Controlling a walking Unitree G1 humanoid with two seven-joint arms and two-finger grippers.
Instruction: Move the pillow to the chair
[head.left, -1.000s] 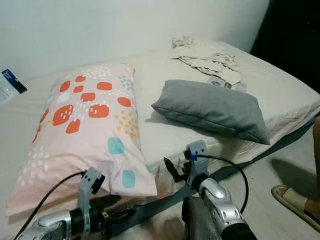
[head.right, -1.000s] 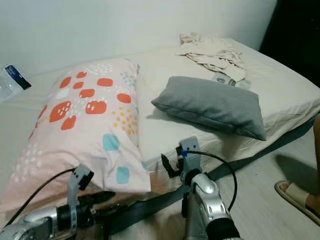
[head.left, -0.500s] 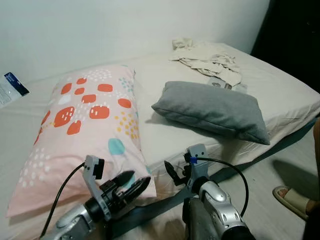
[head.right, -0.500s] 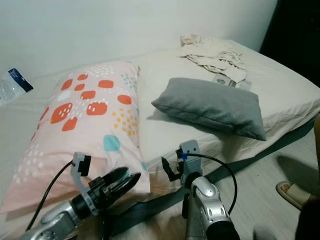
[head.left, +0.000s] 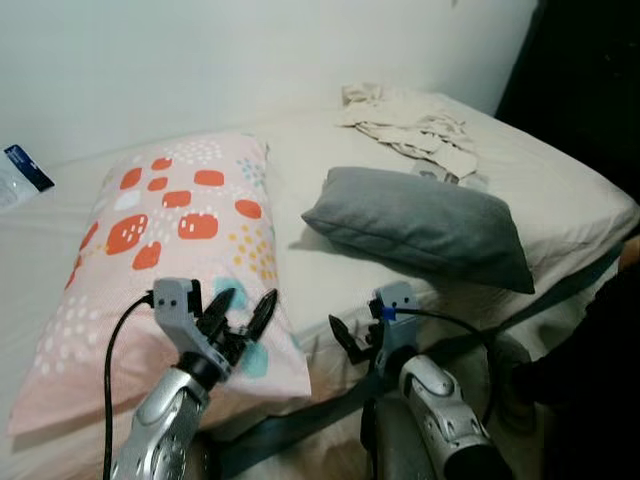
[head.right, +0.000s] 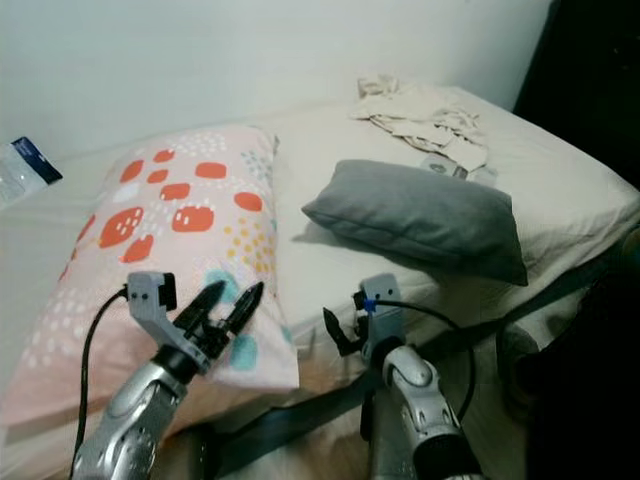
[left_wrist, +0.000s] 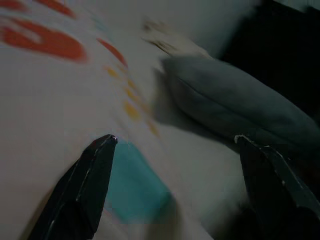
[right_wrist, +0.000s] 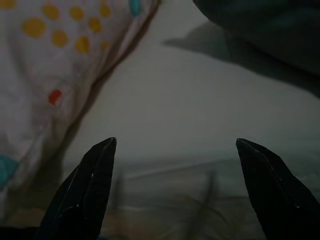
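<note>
Hovering left tool (head.left: 240, 305), fingers spread, over patterned pillow (head.left: 170, 230).

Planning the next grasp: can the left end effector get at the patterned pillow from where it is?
Probably yes. The left end effector hovers open over the near end of the patterned pillow, with nothing between them; the grey pillow lies off to the side.

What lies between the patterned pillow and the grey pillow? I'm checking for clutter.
Bare bedsheet separates the patterned pillow from the grey pillow; the eye views and right wrist view show it.
</note>
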